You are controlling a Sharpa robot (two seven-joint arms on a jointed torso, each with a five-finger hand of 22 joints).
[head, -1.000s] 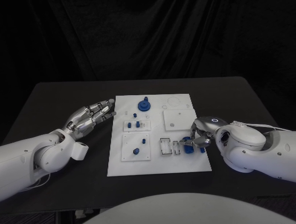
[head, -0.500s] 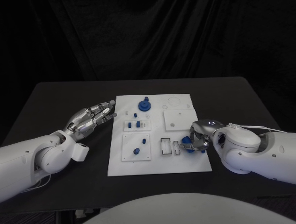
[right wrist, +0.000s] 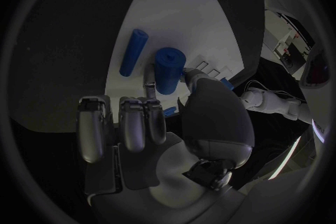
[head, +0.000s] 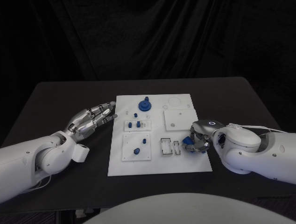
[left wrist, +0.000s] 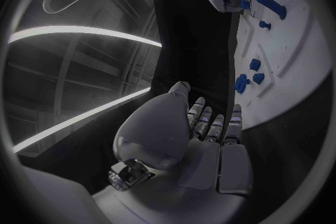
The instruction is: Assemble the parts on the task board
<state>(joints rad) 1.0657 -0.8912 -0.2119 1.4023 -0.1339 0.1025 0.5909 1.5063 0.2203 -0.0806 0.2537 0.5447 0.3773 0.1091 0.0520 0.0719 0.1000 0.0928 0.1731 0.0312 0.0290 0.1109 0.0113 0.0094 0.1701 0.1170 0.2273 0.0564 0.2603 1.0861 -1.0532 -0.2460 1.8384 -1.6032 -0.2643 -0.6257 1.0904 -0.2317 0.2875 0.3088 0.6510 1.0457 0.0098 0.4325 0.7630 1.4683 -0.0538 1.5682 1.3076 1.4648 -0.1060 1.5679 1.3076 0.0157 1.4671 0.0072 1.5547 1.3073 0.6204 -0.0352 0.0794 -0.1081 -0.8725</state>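
1. Silver and held flat, the left hand (head: 94, 118) hovers over the black table (head: 53, 98) just beside the task board's left edge, fingers straight and close together, holding nothing.
2. The white task board (head: 158, 168) lies in the middle of the table; a blue knob-like part (head: 144, 104) stands near its far edge, and small blue parts (head: 137, 124) sit in the left-hand plates.
3. Near the board's right edge, the right hand (head: 196, 140) is held up over the board, the thumb and a finger closed around a short blue cylinder (right wrist: 168, 70); the other fingers hang curled beside it.
4. A slimmer blue bar (right wrist: 133, 52) lies flat on the board just beyond that cylinder, and the two long axes run roughly parallel.
5. The rectangular slots (head: 166, 146) lie directly to the left of the held cylinder, toward the board's middle, so the right hand is far nearer to them than the left.
6. The cylinder is not seated; whether it is touching the board cannot be told.
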